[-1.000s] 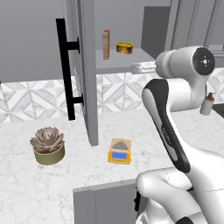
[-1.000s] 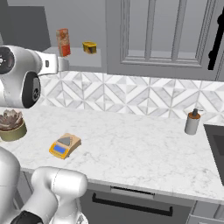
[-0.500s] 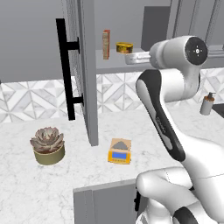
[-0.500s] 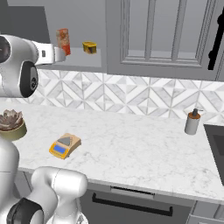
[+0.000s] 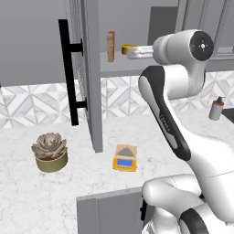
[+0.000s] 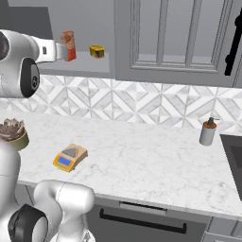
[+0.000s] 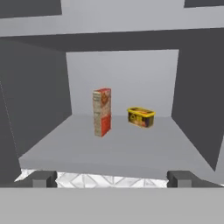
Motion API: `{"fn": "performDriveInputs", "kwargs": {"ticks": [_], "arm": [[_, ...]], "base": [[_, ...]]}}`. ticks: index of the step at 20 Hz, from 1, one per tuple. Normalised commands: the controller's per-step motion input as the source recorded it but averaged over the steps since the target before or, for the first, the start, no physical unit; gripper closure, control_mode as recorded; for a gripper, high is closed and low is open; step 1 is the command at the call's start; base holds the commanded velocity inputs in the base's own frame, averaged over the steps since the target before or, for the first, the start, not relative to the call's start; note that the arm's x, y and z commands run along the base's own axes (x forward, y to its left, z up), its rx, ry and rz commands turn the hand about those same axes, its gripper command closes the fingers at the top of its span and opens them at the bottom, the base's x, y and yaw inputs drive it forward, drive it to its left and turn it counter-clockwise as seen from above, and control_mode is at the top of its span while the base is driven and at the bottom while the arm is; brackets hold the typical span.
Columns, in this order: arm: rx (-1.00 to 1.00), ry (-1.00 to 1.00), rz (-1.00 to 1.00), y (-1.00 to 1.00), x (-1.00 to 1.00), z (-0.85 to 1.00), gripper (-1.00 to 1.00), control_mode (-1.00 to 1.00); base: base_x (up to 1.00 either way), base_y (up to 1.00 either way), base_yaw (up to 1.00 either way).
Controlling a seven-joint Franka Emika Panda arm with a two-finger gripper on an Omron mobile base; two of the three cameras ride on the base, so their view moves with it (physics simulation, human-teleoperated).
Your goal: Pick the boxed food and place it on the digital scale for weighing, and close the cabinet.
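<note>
Movement since the earlier frames: arm's upper joint swung toward the open cabinet (image 5: 89, 68); hand (image 7: 111, 179) now faces the shelf mouth. Items themselves unshifted.

Hand: released, jaws spread wide, nothing between them; short of the shelf lip, well apart from the goods.

Boxed food (image 7: 102, 112): upright on the cabinet shelf, left of centre, narrow edge turned partly toward the hand.

Yellow tin (image 7: 141, 117): same shelf, right of the carton and slightly farther back, apart from it.

Digital scale (image 5: 124, 158): flat on the tabletop (image 6: 156, 160) below, plate bare.

Succulent pot (image 5: 49, 151): left on the tabletop, far from the route.

Bottle (image 6: 207, 132): right, near the backsplash.

Risks, judged:
- Carton is tall and narrow; a finger nudging it on approach would likely topple it or push it toward the back wall.
- Hand sits right of the carton's line; a straight advance could meet the tin instead.
- Door stands open beside the arm; a wide retreat may strike its edge.
- A tall carton on a small plate may tip if released tilted.
</note>
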Motion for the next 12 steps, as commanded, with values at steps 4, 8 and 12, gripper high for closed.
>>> {"fn": "performDriveInputs", "kwargs": {"ticks": [4,8,12], "arm": [[0.11,-0.04,0.04,0.47,0.32,0.00,-1.00,-1.00],[0.06,-0.06,0.02,0.26,0.39,0.00,-1.00,-1.00],[0.00,-0.02,0.00,0.00,0.27,0.00,-1.00,-1.00]], "base": [[0.00,0.00,0.00],[0.00,0.00,0.00],[0.00,0.00,0.00]]}}
